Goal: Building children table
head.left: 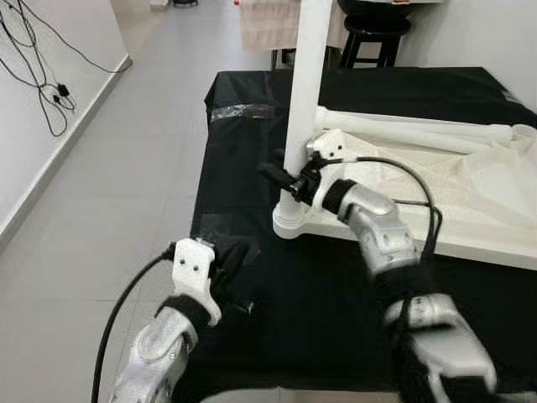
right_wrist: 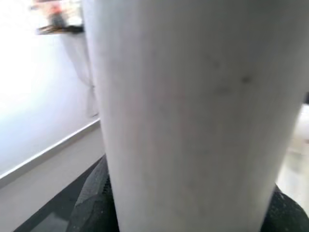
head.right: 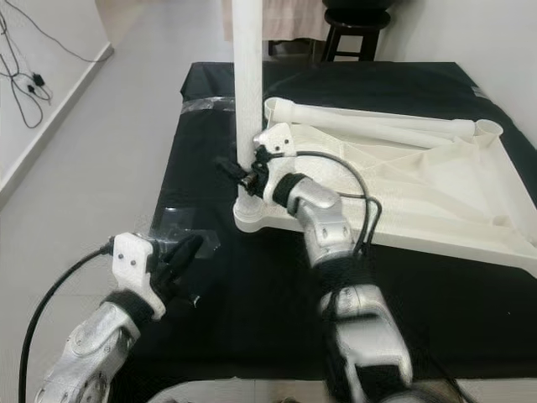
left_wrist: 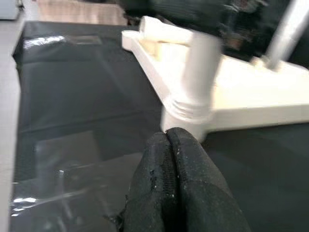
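A white children's table top [head.left: 470, 210] lies upside down on the black-covered work table [head.left: 243, 168]. One white leg [head.left: 306, 75] stands upright in its near-left corner socket [head.left: 289, 220]. My right gripper [head.left: 285, 178] is shut on this leg just above the socket; in the right wrist view the leg [right_wrist: 193, 116] sits between the black fingers [right_wrist: 89, 212]. More loose legs [head.left: 411, 128] lie across the far side of the top. My left gripper [head.left: 237, 254] rests low over the black cloth in front of the socket, its fingertips [left_wrist: 169, 140] pressed together and holding nothing.
A black stool [head.left: 373, 34] stands behind the work table. Grey floor [head.left: 126, 168] runs along the left side, with cables [head.left: 50, 92] hanging on the white wall. Clear tape [head.left: 239, 111] shines on the cloth at the far left corner.
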Available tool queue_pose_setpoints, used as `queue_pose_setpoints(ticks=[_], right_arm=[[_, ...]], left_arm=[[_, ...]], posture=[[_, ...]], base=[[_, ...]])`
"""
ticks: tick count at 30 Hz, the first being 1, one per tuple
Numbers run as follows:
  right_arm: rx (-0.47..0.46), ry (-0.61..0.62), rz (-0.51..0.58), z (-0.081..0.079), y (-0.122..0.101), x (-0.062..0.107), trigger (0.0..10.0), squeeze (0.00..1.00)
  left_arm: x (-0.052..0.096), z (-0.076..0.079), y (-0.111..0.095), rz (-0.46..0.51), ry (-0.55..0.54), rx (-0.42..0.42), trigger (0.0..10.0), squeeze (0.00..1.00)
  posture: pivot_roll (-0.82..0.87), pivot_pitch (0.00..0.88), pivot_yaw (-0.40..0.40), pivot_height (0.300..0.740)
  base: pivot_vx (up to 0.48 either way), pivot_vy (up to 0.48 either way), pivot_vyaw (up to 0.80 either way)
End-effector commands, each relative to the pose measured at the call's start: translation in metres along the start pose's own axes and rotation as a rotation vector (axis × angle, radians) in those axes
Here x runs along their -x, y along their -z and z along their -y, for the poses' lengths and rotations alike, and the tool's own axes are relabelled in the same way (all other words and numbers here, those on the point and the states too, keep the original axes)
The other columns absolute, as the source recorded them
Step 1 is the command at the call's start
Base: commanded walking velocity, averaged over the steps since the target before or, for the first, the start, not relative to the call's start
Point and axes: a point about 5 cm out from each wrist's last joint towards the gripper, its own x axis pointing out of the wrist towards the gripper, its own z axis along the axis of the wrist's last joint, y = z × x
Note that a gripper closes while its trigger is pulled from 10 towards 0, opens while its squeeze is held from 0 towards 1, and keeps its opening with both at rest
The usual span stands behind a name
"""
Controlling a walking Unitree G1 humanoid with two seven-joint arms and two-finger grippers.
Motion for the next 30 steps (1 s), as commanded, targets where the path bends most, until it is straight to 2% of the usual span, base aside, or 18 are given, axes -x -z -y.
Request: queue_pose_setpoints(ticks=[1,2,7,8,10,11,13,15,16,17,18,20,21,22,24,30], right_arm=[[-0.072,0.052,-0.205,-0.013,0.048,0.019,0.0,0.0],[-0.075,0.025,-0.204,-0.017,0.049,0.017,0.0,0.0],[-0.061,0.023,-0.209,-0.015,0.049,0.011,0.0,0.0],[-0.084,0.015,-0.196,-0.016,0.045,0.007,10.0,0.0],[-0.134,-0.021,-0.165,-0.023,0.034,0.005,10.0,0.0],[-0.144,-0.033,-0.162,-0.025,0.031,0.004,10.0,1.0],[-0.157,-0.073,-0.161,-0.026,0.027,0.002,10.0,1.0],[-0.166,-0.097,-0.128,-0.02,0.019,-0.004,10.0,1.0],[-0.166,-0.152,-0.108,-0.017,0.013,-0.008,10.0,0.0],[-0.166,-0.152,-0.108,-0.017,0.013,-0.008,10.0,0.0],[-0.15,-0.262,-0.076,-0.015,0.004,-0.013,10.0,0.0],[-0.15,-0.262,-0.076,-0.015,0.004,-0.013,10.0,0.0],[-0.074,-0.526,-0.051,-0.011,-0.012,-0.016,10.0,0.0],[-0.074,-0.526,-0.051,-0.011,-0.012,-0.016,10.0,0.0],[-0.04,-0.629,-0.044,-0.006,-0.019,-0.017,10.0,0.0],[-0.019,-0.683,-0.074,0.0,-0.021,-0.022,10.0,0.0]], left_arm=[[0.001,-0.003,0.003,-0.016,-0.006,0.008,10.0,0.0],[0.001,-0.003,0.003,-0.016,-0.006,0.008,10.0,0.0],[0.0,-0.003,0.003,-0.018,-0.003,0.011,10.0,0.0],[0.0,-0.004,0.003,-0.018,-0.004,0.013,10.0,0.0],[0.0,-0.005,0.003,-0.017,-0.012,0.013,10.0,0.0],[0.0,-0.005,0.003,-0.016,-0.014,0.013,10.0,0.0],[0.0,-0.006,0.003,-0.016,-0.014,0.013,10.0,0.0],[-0.001,-0.006,0.003,-0.016,-0.013,0.015,10.0,0.0],[-0.001,-0.006,0.003,-0.017,-0.011,0.017,10.0,0.0],[-0.001,-0.006,0.003,-0.017,-0.011,0.017,10.0,0.0],[-0.001,-0.005,0.003,-0.017,-0.009,0.018,10.0,0.0],[-0.001,-0.005,0.003,-0.017,-0.009,0.018,10.0,0.0],[-0.002,-0.004,0.003,-0.018,-0.006,0.021,10.0,0.0],[-0.002,-0.004,0.003,-0.018,-0.006,0.021,10.0,0.0],[-0.002,-0.004,0.004,-0.018,-0.006,0.022,10.0,0.0],[-0.002,-0.002,0.004,-0.016,-0.01,0.024,10.0,0.0]], posture=[[0.01,0.157,0.006,0.74],[0.01,0.155,0.005,0.74],[0.02,0.157,-0.003,0.74],[0.02,0.158,0.001,0.74],[0.02,0.159,0.004,0.74],[0.02,0.158,0.002,0.74],[0.02,0.158,0.002,0.74],[0.02,0.157,0.0,0.74],[0.02,0.156,0.0,0.74],[0.02,0.156,0.0,0.74],[0.02,0.155,0.0,0.74],[0.02,0.155,0.0,0.74],[0.02,0.151,-0.004,0.74],[0.02,0.151,-0.004,0.74],[0.03,0.149,-0.007,0.74],[0.03,0.149,-0.009,0.74]], base=[[0.0,0.0,0.0],[0.0,0.0,0.0],[0.0,0.0,0.0],[0.0,0.0,0.0],[0.0,0.0,0.0],[0.0,0.0,0.0],[0.0,0.0,0.0],[0.0,0.0,0.0],[0.0,0.0,0.0],[0.0,0.0,0.0],[0.0,0.0,0.0],[0.0,0.0,0.0],[0.0,0.0,0.0],[0.0,0.0,0.0],[0.0,0.0,0.0],[0.0,0.0,0.0]])
